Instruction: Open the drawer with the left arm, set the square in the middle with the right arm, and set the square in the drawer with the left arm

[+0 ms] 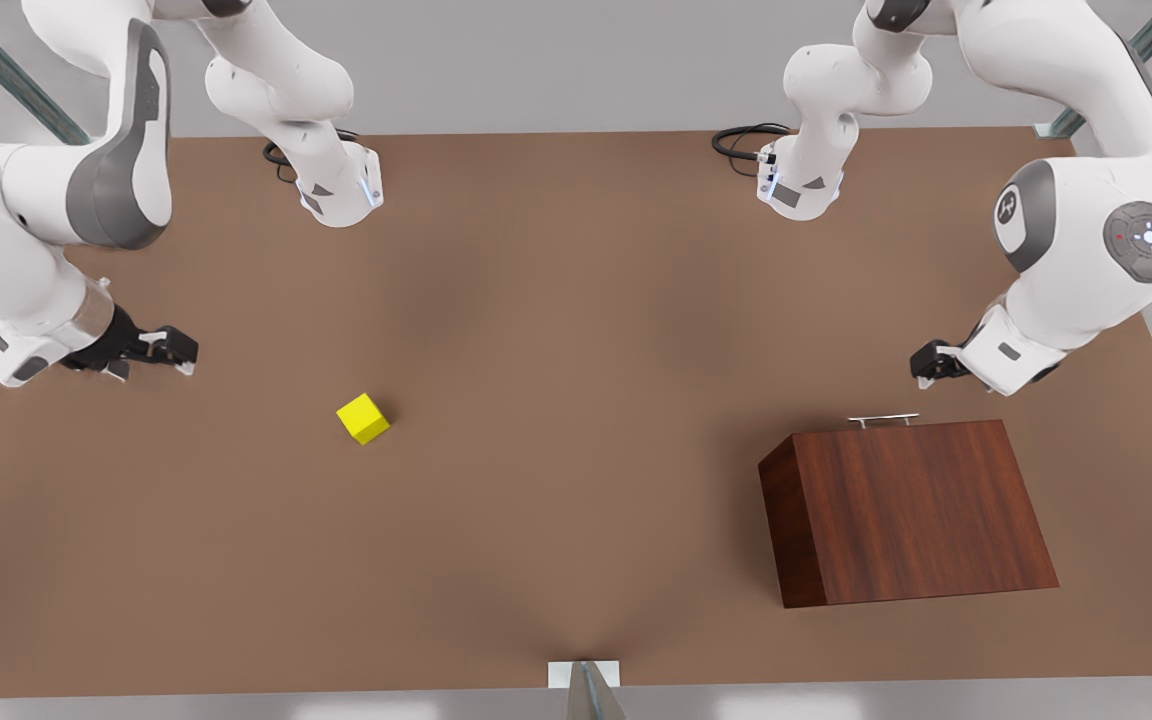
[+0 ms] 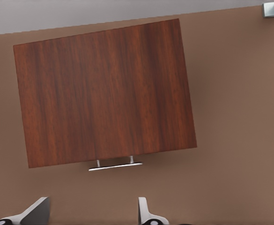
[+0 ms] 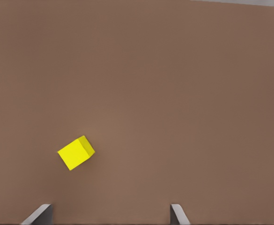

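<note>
The left end effector (image 1: pixel 928 368) hangs over the counter (image 1: pixel 576 300) on the front view's right, just beyond the handle (image 1: pixel 883 420) of the drawer, not touching it. In the left wrist view its two fingertips (image 2: pixel 146 211) stand spread wide apart with bare counter between them, so it is open and holds nothing. The handle (image 2: pixel 115 165) is a thin silver bar that lies between the fingers and the cabinet.

The cabinet (image 1: pixel 906 512) is a dark reddish wood-grain box that sits on the counter on the front view's right, near the front edge. Its drawer is pushed in, with the handle close against the box's edge. In the left wrist view the cabinet (image 2: pixel 104 91) shows its flat top face.

The right end effector (image 1: pixel 181 350) hangs over the counter on the front view's left, well apart from the cabinet. Its fingertips (image 3: pixel 178 214) in the right wrist view are also spread wide, open and empty.

The square (image 1: pixel 363 418) is a small yellow cube that rests on the bare counter, left of centre in the front view, near the right end effector but apart from it. In the right wrist view the square (image 3: pixel 76 153) lies turned at an angle, ahead of the fingers and not between them.
</note>
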Available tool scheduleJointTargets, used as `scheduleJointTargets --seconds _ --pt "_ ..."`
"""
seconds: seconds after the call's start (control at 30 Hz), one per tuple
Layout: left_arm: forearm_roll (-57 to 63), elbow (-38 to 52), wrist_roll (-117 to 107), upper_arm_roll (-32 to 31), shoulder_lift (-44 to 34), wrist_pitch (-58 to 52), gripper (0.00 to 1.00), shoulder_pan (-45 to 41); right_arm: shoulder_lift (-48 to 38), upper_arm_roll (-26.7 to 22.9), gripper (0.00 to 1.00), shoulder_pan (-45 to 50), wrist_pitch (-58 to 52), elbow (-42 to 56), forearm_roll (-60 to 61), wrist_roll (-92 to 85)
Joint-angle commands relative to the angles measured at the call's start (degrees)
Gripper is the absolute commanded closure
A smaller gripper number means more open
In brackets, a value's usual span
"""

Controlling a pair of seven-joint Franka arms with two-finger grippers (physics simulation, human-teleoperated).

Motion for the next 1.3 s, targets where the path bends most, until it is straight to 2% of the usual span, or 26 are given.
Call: scheduleJointTargets --seconds 0.0,0.07,0.13,0.23,0.27,0.4,0.47,0.5,0.6,0.73,1.27 --pt "0.33 0.0 0.0 0.01 0.0 0.0 0.0 0.03 -0.01 -0.04 0.0 0.05 0.0 -0.02 -0.01 0.0" --pt "0.42 -3.24 -2.01 -0.07 -1.67 1.84 0.0 0.03 -0.36 -0.75 0.0 1.28 0.09 -0.81 -0.01 0.17" --pt "0.42 -12.73 -18.76 -0.07 -7.12 8.08 0.0 0.03 -0.45 -0.4 0.0 2.16 1.04 -3.34 0.87 -0.18" --pt "-0.19 -21.87 -41.63 0.1 -12.13 13.61 0.0 0.03 -1.24 -0.48 0.0 7.16 11.67 -10.81 1.13 -2.8" --pt "-0.37 -30.22 -52.45 0.1 -15.56 21.61 0.0 -0.05 -0.45 -0.48 0.0 7.26 16.6 -13.99 1.4 -8.26" --pt "-2.22 -43.93 -69.86 0.1 -19.95 38.48 0.0 -0.05 6.05 -0.22 0.0 8.49 22.05 -17.15 1.4 -18.29" --pt "-3.97 -51.58 -71.72 0.28 -22.68 45.34 0.0 -0.05 6.67 -0.13 0.0 8.93 33.21 -26.03 1.4 -22.94" --pt "-4.68 -53.35 -73.47 0.28 -23.03 46.76 0.0 -0.05 7.72 -0.13 0.0 8.93 34.19 -26.47 1.4 -24.17" --pt "-4.85 -55.37 -79.89 0.28 -20.84 52.03 0.0 -0.05 11.24 -0.13 0.0 9.28 40.34 -30.6 0.43 -27.07" --pt "-7.31 -55.37 -81.12 0.28 -17.41 54.75 0.0 -0.05 15.02 0.13 0.0 9.45 42.19 -30.95 0.43 -28.75" --pt "-7.58 -55.28 -85.08 1.95 -11.34 59.85 0.0 0.12 16.25 1.45 0.0 9.98 45.35 -32.89 1.31 -29.1"
